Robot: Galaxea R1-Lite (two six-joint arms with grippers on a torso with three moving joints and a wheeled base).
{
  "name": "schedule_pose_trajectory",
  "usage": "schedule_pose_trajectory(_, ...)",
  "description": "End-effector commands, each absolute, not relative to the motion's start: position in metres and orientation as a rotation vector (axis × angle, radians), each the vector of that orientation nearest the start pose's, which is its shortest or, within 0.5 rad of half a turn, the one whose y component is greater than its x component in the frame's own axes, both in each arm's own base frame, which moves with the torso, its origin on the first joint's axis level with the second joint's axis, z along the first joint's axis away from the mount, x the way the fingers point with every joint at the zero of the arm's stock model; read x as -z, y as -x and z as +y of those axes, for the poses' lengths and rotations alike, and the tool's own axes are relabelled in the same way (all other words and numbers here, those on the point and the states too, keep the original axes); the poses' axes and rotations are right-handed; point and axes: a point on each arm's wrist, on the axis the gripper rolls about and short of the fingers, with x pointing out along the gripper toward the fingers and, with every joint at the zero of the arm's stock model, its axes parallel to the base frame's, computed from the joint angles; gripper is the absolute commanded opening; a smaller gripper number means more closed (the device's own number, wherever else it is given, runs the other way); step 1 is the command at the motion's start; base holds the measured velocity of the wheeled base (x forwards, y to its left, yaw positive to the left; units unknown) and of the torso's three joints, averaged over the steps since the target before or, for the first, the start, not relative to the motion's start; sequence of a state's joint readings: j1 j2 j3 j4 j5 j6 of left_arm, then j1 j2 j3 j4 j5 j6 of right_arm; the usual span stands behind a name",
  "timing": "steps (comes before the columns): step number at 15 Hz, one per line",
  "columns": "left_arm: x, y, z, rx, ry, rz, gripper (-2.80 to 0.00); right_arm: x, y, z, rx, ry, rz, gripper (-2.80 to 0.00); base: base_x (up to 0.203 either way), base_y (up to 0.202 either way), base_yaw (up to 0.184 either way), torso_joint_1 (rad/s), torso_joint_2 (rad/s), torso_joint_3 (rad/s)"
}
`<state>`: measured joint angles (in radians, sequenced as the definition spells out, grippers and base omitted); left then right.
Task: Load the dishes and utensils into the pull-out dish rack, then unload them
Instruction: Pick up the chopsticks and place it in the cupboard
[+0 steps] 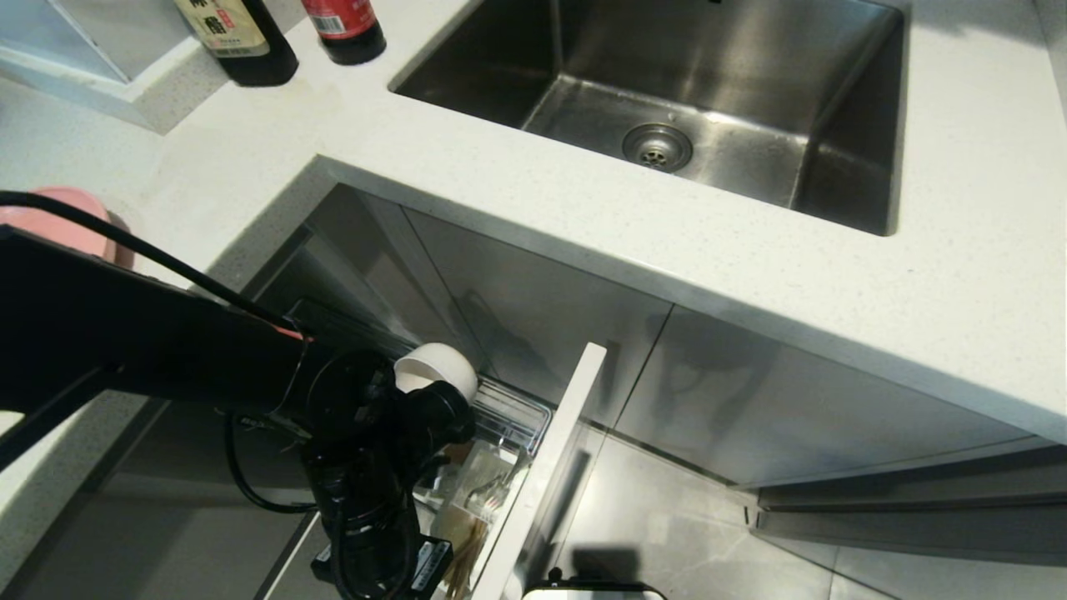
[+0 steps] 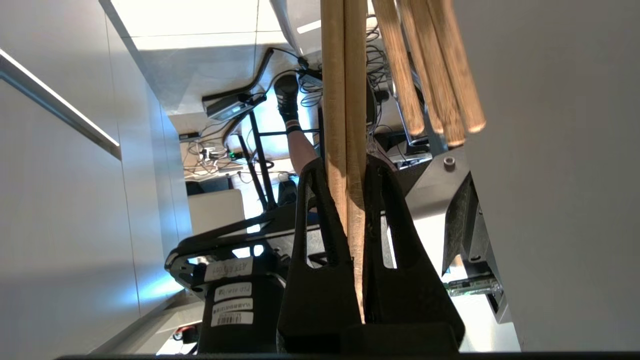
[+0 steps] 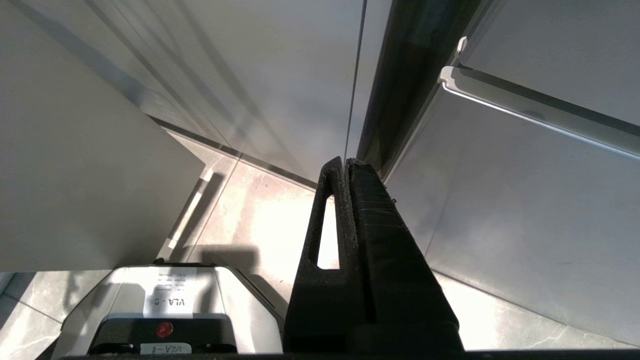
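Head view: your left arm reaches down on the left, over the pulled-out rack [image 1: 533, 454] under the counter. Your left gripper [image 1: 379, 546] hangs low by the rack's near end, but from here you cannot see its fingers well. One white cup [image 1: 438, 367] sits just past the arm, mouth tipped up. You can see thin light-wood sticks [image 1: 467, 554] standing in the rack beside the gripper, ends up. One pink plate [image 1: 62, 221] peeks out on the counter at the far left, mostly hidden by the arm. Two dark bottles [image 1: 250, 42] stand at the back. One steel sink [image 1: 667, 108] is on the right.

Left wrist view: your left gripper [image 2: 356, 172] is pinched tight on two chopsticks [image 2: 344, 100]. They lie side by side, touching, and run straight along the fingers and out past the tips. Beside them four more wooden sticks [image 2: 435, 75] hang close together, a little tilted, with round ends. They are not in the grip.

Right wrist view: your right gripper [image 3: 346, 167] is closed with nothing in it, pointing sideways by the cabinet fronts [image 3: 525, 190].
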<state>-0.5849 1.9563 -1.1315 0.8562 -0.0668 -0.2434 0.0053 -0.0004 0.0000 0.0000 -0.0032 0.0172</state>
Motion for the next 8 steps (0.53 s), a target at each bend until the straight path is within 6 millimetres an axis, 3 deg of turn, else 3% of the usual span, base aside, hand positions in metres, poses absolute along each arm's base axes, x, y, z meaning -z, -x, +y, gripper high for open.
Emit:
schedule_pose_trajectory(1,-0.0966,-0.2303,-0.1537,0.278,-0.255,1.69,-2.8,-0.0751,0.0227,-0.0002,-0.003,-0.017,0.002,-2.8,0.0,0.0,0.0,0.0,0.0,0.0)
schedule_pose_trajectory(8,-0.0944,-0.2314,-0.1544,0.274,-0.254,1.694,-2.8,-0.0751,0.0227,-0.0002,-0.003,-0.018,0.002,-2.8,0.0,0.0,0.0,0.0,0.0,0.0)
